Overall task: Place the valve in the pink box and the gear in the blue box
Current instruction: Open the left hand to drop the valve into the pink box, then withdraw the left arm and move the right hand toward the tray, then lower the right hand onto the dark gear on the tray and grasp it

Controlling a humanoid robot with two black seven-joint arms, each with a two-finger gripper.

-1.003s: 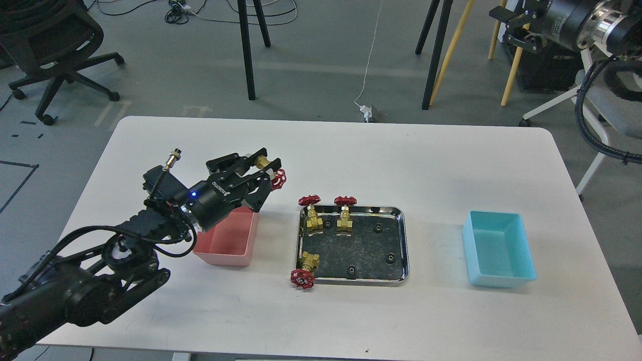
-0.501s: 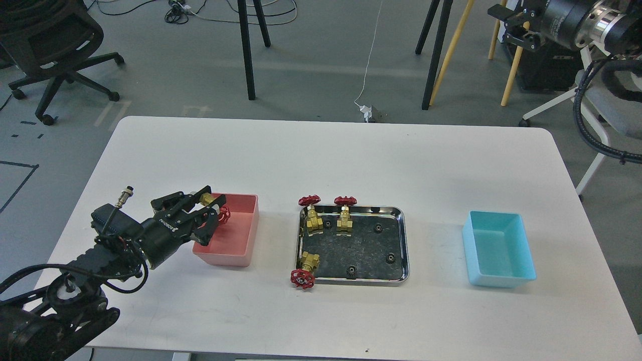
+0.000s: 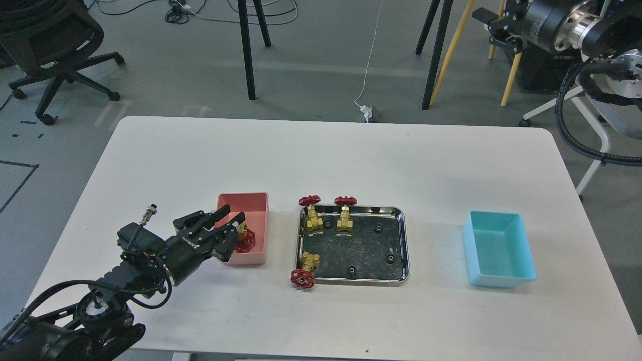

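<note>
Head view: left gripper (image 3: 231, 231) holds valve (image 3: 246, 241) inside pink box (image 3: 251, 203), lower left; release next. Right gripper (image 3: 494, 31), upper right, jaws unclear.

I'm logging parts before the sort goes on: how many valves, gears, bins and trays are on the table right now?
Valves: 4, one in the pink box at the left gripper, three at the steel tray
Gears: 4, all in the tray
Bins: 2, pink and the blue box
Trays: 1
Total: 11

Four valves (image 3: 307, 209), four gears (image 3: 378, 228), two boxes (image 3: 499, 249), one tray (image 3: 404, 240).
</note>
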